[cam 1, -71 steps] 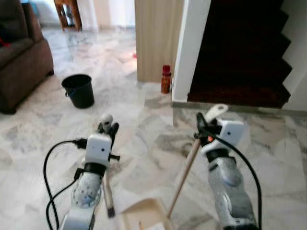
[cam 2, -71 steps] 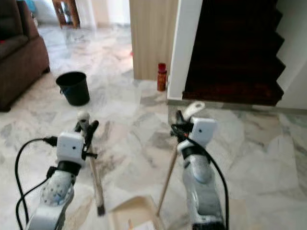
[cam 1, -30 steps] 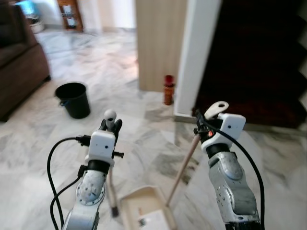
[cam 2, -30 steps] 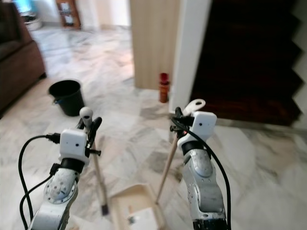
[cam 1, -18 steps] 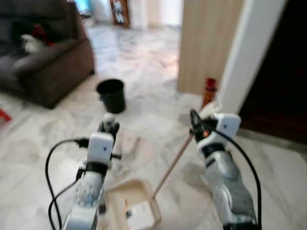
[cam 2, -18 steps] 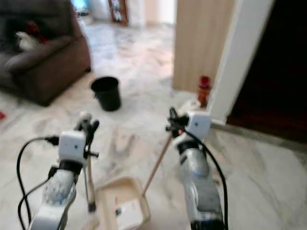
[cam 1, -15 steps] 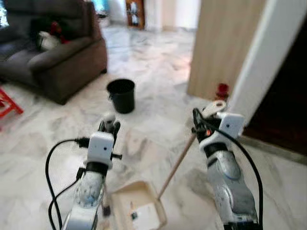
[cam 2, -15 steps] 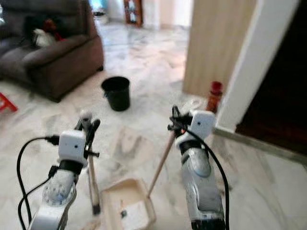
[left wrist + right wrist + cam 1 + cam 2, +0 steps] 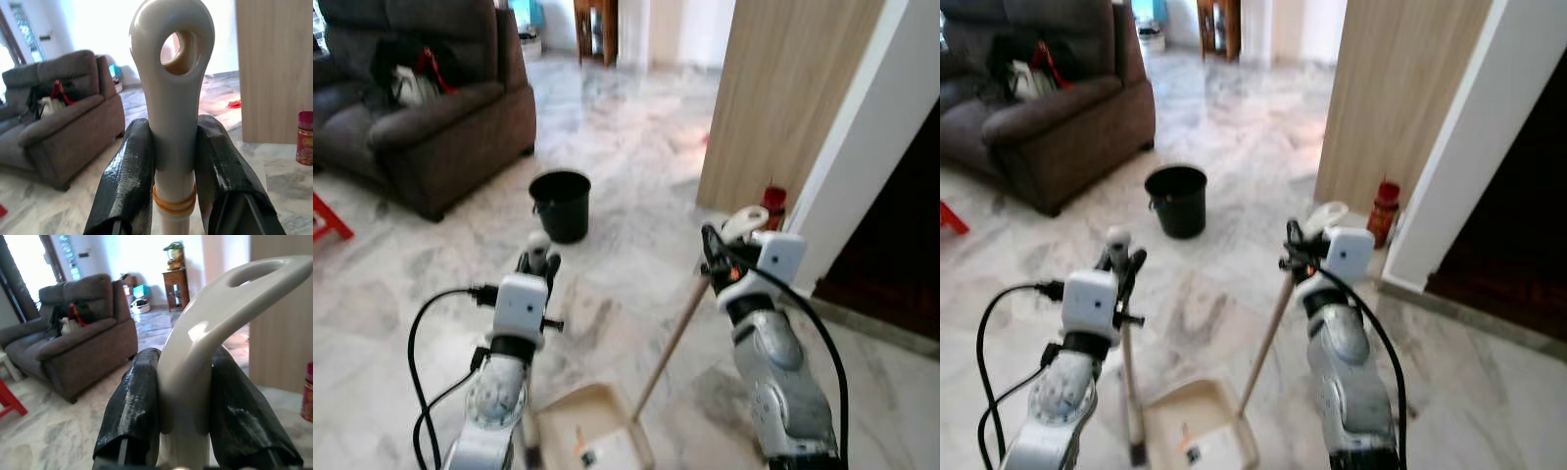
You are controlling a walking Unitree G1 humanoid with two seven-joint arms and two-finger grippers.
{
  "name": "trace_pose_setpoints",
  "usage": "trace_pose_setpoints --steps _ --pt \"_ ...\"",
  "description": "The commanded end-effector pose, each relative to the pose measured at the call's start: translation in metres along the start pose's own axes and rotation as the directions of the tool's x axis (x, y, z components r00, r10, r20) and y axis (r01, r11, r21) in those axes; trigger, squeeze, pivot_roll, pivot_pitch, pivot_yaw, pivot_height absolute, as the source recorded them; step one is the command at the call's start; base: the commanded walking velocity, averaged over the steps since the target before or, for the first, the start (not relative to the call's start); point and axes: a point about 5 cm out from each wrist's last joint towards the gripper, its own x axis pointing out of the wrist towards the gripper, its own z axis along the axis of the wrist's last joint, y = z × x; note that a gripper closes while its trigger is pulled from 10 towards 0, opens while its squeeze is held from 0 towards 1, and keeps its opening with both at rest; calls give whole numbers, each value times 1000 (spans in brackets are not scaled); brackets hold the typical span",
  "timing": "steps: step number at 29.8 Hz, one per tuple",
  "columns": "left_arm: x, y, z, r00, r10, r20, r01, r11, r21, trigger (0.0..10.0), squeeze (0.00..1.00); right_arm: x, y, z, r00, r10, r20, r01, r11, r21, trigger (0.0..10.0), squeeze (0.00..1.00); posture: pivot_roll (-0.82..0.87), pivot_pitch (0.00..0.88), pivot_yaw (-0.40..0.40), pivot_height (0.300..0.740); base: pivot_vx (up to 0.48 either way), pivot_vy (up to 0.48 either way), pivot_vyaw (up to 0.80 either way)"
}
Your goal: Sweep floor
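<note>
Jaws of left gripper point(image 9: 539, 262) pinch the broom handle point(image 9: 530, 392) upright beside the dustpan point(image 9: 590, 436). Right gripper point(image 9: 1304, 247) clamps the dustpan handle point(image 9: 1263, 336), pan flat on marble floor point(image 9: 1234, 176) to receive debris. Wrist views confirm firm pinches.

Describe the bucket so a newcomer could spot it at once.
Start at the dark brown sofa on the left. On the marble floor just off its front corner, toward the wooden wall panel, stands the round black plastic bucket: open-topped, and black, unlike the small red bottle by the panel.
</note>
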Motion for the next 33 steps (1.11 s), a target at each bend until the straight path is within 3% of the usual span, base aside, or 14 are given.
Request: trace_pose_setpoints --steps 1,12,20,33 --pt "3 3 13 998 3 69 -5 1000 30 10000 0 2 11 10 998 42 52 -44 998 37 10000 0 15 0 10 740 337 0 0" --pt "4 3 14 997 0 73 -2 1000 31 10000 0 2 13 11 996 61 63 -63 998 27 10000 0 18 0 11 740 354 0 0" --pt "5 3 14 998 3 70 -5 999 32 10000 0 1 14 12 996 63 63 -65 997 31 10000 0 20 0 9 740 360 0 723" --pt "6 4 14 998 13 66 -15 999 29 10000 0 4 12 14 997 52 65 -54 998 42 10000 0 20 0 8 740 362 0 0"
